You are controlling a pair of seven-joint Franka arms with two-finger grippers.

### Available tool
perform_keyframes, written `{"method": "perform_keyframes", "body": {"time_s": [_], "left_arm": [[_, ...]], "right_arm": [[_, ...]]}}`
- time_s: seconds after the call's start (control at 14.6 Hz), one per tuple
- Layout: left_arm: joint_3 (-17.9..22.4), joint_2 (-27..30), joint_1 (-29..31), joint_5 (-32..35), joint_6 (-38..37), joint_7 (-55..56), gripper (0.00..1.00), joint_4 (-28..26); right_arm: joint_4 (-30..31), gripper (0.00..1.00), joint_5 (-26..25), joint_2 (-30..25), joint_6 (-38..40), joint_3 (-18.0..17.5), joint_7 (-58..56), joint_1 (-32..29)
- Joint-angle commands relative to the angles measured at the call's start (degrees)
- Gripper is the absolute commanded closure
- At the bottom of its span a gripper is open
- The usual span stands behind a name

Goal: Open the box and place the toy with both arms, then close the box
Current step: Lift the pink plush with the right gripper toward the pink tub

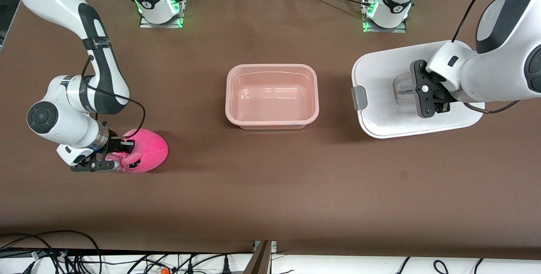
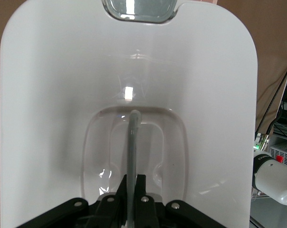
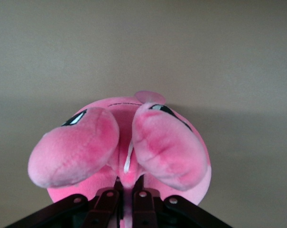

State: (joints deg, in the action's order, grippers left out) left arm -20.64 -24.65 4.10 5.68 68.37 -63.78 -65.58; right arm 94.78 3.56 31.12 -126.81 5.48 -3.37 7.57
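I see the box (image 1: 272,96) sitting open and uncovered at the centre of the frame on the brown tabletop (image 1: 270,189), its pinkish tub bare inside. Its white lid (image 1: 380,109) is held up in the air at the right of the frame, toward the left arm's end, with one grey clip (image 1: 359,97) on the edge facing the box. My left claw (image 1: 427,90) is on that lid, pinched tight around the clear handle (image 2: 132,142); the left wrist view shows the thin bar running between the fingers. At the lower left of the frame the toy (image 1: 141,151) rests on the tabletop, well apart from the box. My right claw (image 1: 110,155) is clamped on it, apparently on a small fold of plush between its two paler lobes, though the exact spot is hard to make out.
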Motion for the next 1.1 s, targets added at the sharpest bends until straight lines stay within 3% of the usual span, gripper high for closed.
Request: {"method": "perform_keyframes", "body": {"time_s": [0.0, 0.27, 0.62, 0.82, 1.03], "left_arm": [[-0.5, -0.3, -0.3, 2.0, -1.2, 0.2, 1.00, 1.7], [-0.5, -0.3, -0.3, 2.0, -1.2, 0.2, 1.00, 1.7], [-0.5, -0.3, -0.3, 2.0, -1.2, 0.2, 1.00, 1.7], [-0.5, -0.3, -0.2, 2.0, -1.3, 0.2, 1.00, 1.7], [-0.5, -0.3, -0.3, 2.1, -1.3, 0.2, 1.00, 1.7]], "right_arm": [[-0.9, 1.00, 0.0, -1.1, 2.9, -0.1, -1.5, 0.3], [-3.3, 1.00, -0.2, -4.6, 10.9, -0.5, -1.5, 1.6], [-18.0, 1.00, 0.0, -4.8, 31.3, -2.1, -1.6, 8.8], [-20.3, 1.00, -0.1, -4.6, 31.4, -4.8, -6.1, 13.4], [-23.5, 1.00, -1.6, -3.3, 31.1, -6.0, -19.6, 19.5]]}}
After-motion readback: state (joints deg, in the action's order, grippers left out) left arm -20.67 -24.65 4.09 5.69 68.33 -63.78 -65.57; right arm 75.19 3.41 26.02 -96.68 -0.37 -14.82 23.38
